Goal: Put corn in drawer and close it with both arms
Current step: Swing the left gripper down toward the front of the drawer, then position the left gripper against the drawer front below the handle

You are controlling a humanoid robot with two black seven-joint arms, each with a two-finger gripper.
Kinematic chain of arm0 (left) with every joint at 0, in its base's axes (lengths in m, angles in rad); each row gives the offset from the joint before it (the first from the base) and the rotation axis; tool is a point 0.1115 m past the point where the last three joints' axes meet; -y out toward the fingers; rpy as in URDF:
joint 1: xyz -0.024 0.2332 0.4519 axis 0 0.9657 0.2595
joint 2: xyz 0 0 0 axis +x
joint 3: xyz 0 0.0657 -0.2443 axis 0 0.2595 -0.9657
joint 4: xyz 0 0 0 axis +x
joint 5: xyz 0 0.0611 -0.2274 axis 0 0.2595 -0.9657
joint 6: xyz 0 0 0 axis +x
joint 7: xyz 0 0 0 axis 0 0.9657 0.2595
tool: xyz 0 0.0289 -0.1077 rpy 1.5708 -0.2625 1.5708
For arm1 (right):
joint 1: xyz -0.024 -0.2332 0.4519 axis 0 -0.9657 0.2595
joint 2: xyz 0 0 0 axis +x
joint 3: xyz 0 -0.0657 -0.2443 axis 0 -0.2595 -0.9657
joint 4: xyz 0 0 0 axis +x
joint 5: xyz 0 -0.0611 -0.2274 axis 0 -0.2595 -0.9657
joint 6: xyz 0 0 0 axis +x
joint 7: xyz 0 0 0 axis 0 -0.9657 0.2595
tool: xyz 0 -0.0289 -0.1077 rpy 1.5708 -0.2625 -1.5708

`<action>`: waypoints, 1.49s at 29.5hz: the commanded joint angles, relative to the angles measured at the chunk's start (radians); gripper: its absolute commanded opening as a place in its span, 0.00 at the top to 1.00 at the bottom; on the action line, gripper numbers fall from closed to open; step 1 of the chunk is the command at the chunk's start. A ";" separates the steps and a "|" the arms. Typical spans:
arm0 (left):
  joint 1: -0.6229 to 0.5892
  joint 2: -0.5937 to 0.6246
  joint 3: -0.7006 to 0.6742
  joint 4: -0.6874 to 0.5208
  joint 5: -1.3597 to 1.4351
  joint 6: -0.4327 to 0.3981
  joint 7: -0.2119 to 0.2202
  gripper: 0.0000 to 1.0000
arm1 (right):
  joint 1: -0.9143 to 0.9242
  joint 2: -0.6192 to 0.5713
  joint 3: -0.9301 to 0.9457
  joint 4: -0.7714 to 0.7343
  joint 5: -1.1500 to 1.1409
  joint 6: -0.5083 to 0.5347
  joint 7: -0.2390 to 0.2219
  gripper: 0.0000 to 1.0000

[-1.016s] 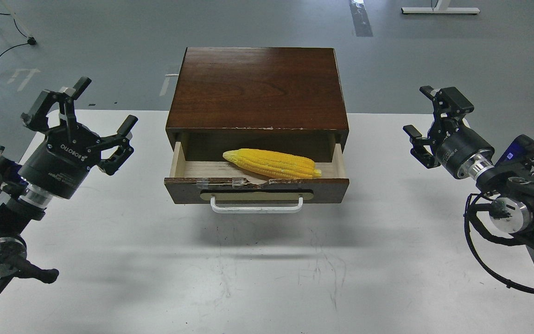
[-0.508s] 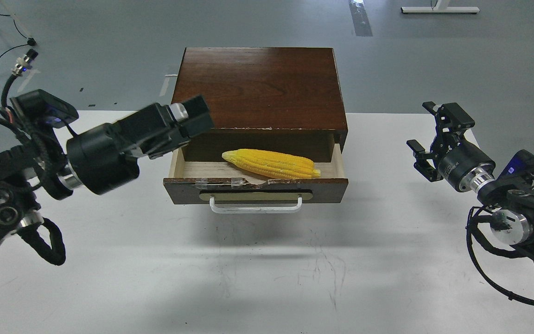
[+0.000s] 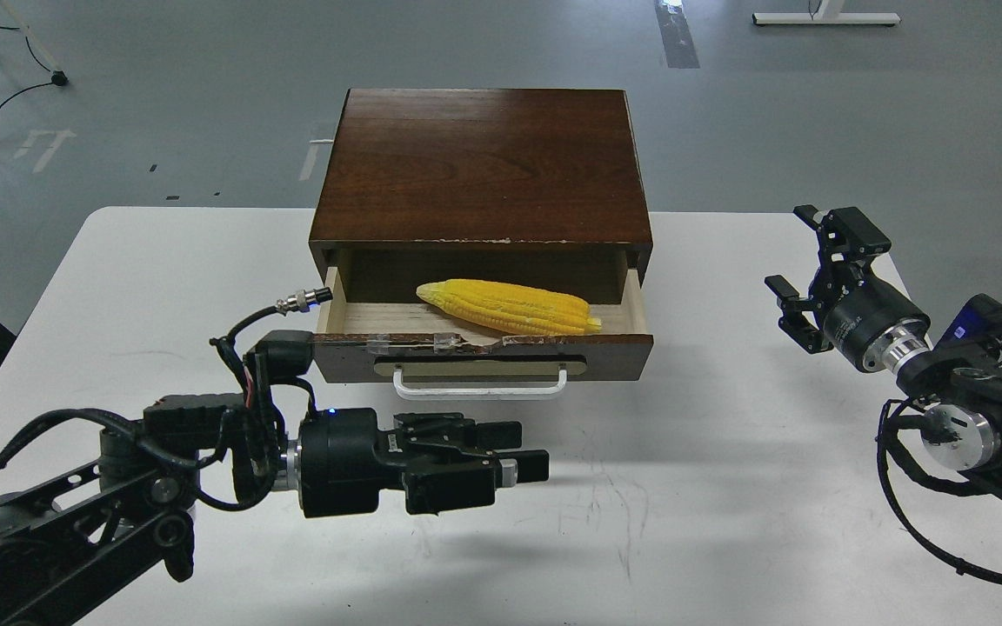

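The left gripper (image 3: 523,452) hangs well above the white table (image 3: 684,487), lying on its side, with its fingers close together and nothing between them. Just behind it, a little higher in the view, is the white bar handle (image 3: 481,389) on the dark, chipped front of the drawer (image 3: 614,352). The drawer is pulled partway out of the brown wooden box (image 3: 479,165). The corn (image 3: 508,307) already lies inside it on the pale wood floor, behind the front board and well past the left gripper. It looks like a plastic toy, so it is probably light, hard and a bit bumpy, and it should not squash or break. It may roll a little when the drawer moves. The corn needs no more holding. The thing to push now is the drawer front, which looks stiff and flat, and pushing near both ends would likely keep it straight. The right gripper (image 3: 801,265) waits far off to the right of the drawer, above the table, with its fingers spread apart and empty. The table top is smooth and scuffed. Beyond the box there is a bare grey floor (image 3: 814,113) with tape marks.
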 commanded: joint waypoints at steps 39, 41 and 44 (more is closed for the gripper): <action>0.050 -0.035 -0.031 0.220 -0.380 0.148 0.053 1.00 | -0.024 0.017 -0.002 0.006 -0.002 0.002 0.000 0.00; 0.050 -0.038 -0.039 0.221 -0.380 0.148 0.055 1.00 | -0.025 0.019 -0.002 0.006 -0.002 0.002 0.000 0.00; 0.050 -0.043 -0.043 0.231 -0.382 0.148 0.055 1.00 | -0.030 0.019 -0.002 0.008 -0.002 0.002 0.000 0.00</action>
